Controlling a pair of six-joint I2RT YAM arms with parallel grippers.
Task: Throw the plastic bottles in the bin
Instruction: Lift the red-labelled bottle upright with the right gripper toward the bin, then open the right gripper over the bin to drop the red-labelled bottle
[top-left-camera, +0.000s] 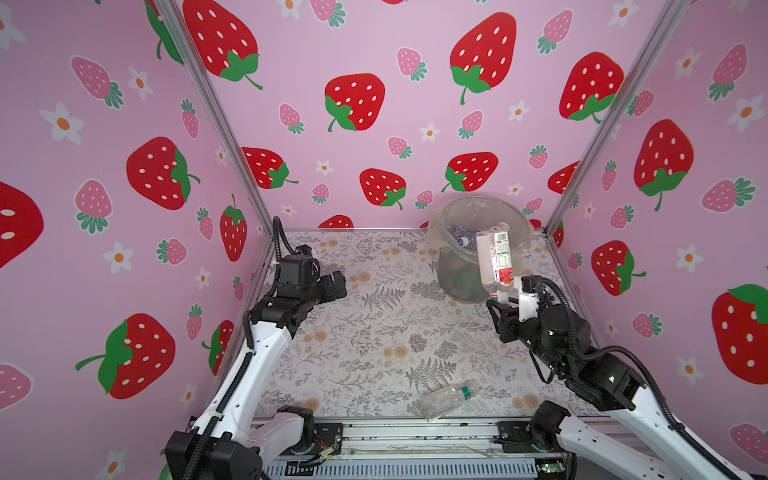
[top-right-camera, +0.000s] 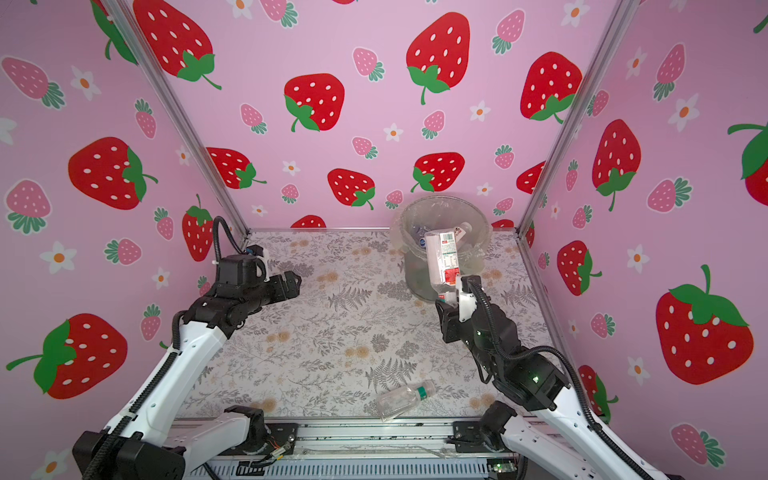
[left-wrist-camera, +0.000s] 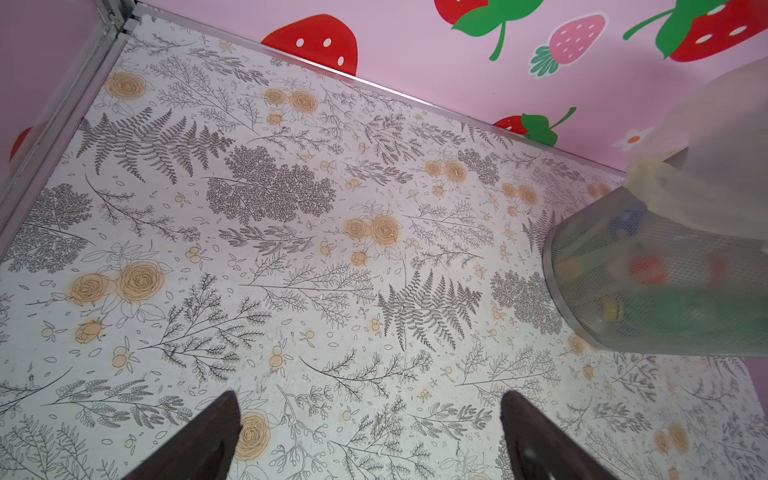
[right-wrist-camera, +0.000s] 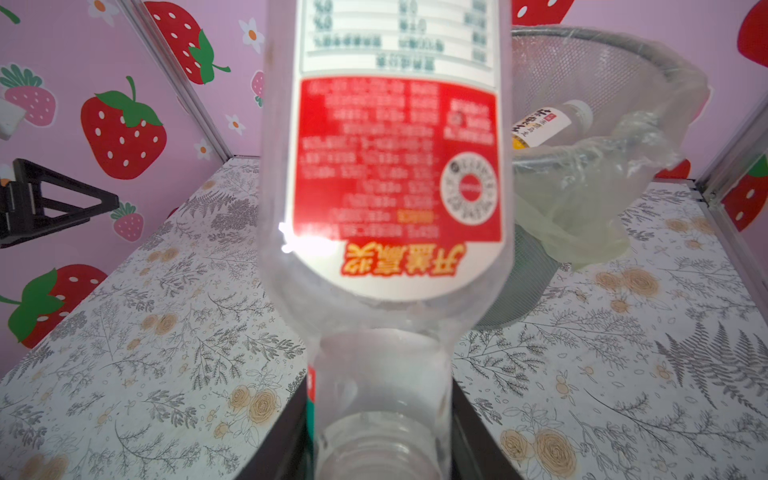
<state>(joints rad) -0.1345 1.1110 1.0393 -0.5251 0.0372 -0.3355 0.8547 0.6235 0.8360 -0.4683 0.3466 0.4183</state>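
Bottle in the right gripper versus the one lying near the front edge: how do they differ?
Pose: the held bottle stands neck-down in the right gripper, raised near the bin; the front bottle lies sideways on the table. Label: the held bottle has a red-and-white one, the front bottle a narrow green band. Both are clear plastic, outside the bin.

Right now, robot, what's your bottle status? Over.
Right gripper shut on red-label bottle, beside bin. Left gripper open, empty. Clear bottle lying on table. Nothing blocking.

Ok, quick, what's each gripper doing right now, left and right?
Left gripper: open, holding nothing.
Right gripper: shut on the red-and-white labelled bottle, gripped at its neck, base up, in front of the bin.
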